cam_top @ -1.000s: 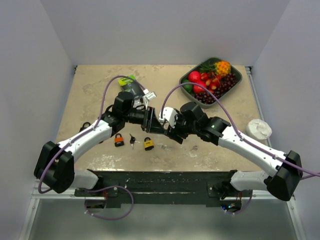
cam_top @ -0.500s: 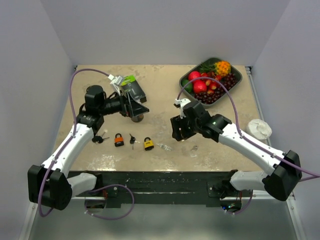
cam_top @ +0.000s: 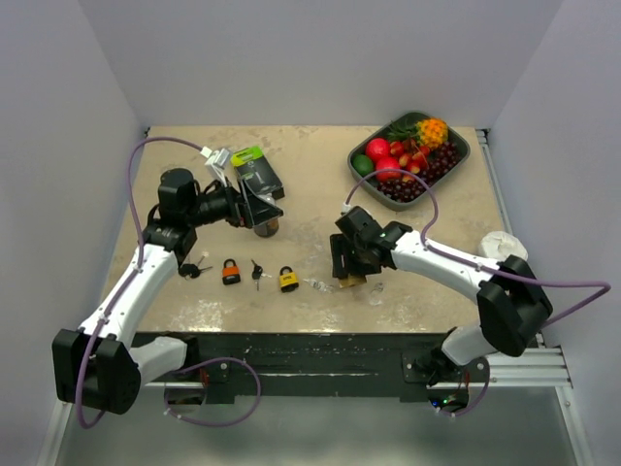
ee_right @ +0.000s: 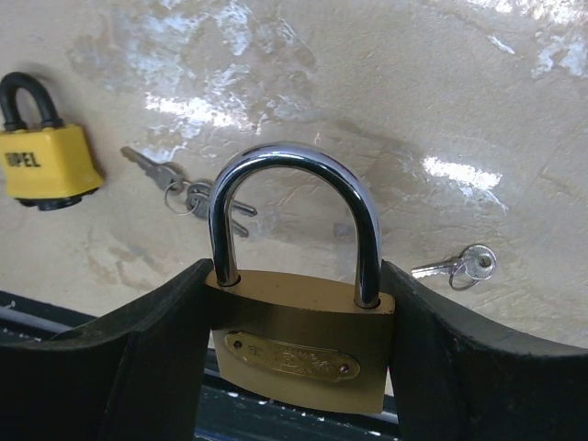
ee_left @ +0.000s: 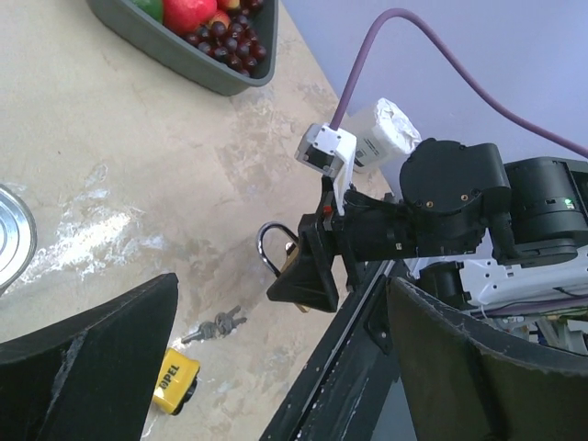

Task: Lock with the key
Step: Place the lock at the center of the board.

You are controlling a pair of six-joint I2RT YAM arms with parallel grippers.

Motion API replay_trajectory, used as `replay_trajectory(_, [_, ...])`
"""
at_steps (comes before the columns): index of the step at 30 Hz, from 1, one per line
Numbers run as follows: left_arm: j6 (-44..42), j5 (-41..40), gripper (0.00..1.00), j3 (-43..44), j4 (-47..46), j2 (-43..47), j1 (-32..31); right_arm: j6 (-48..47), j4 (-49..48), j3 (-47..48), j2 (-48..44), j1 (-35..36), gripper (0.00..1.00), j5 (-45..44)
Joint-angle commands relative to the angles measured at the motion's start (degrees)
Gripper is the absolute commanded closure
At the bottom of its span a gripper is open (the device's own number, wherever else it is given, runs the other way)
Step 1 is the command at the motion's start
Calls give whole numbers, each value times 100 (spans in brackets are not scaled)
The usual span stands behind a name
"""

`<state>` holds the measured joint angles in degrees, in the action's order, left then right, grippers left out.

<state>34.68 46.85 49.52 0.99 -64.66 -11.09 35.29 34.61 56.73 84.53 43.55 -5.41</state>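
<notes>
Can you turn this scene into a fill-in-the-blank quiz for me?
The brass padlock is clamped in the ___ gripper.
The left gripper holds ___.
The padlock marked OPEL is ___.
The grey tray holds ___.
Missing words: right; nothing; yellow; fruit.

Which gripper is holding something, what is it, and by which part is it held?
The right gripper holds a brass padlock by the two sides of its body, with the shackle left free. The left gripper is open and empty.
</notes>
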Motion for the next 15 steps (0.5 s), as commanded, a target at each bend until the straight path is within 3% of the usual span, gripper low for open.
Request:
replay_trajectory(1, [-102,17,1,-153,-178,59,81,286,-543,66,37,-13,100,-408])
replay_trajectory(11, [-101,79,1,-250,-187,24,169,461,-613,-180,617,-321,100,-224])
replay_trajectory(15, [-93,122,1,-214,-187,-20,204,505,-657,-189,722,-347,95,-101])
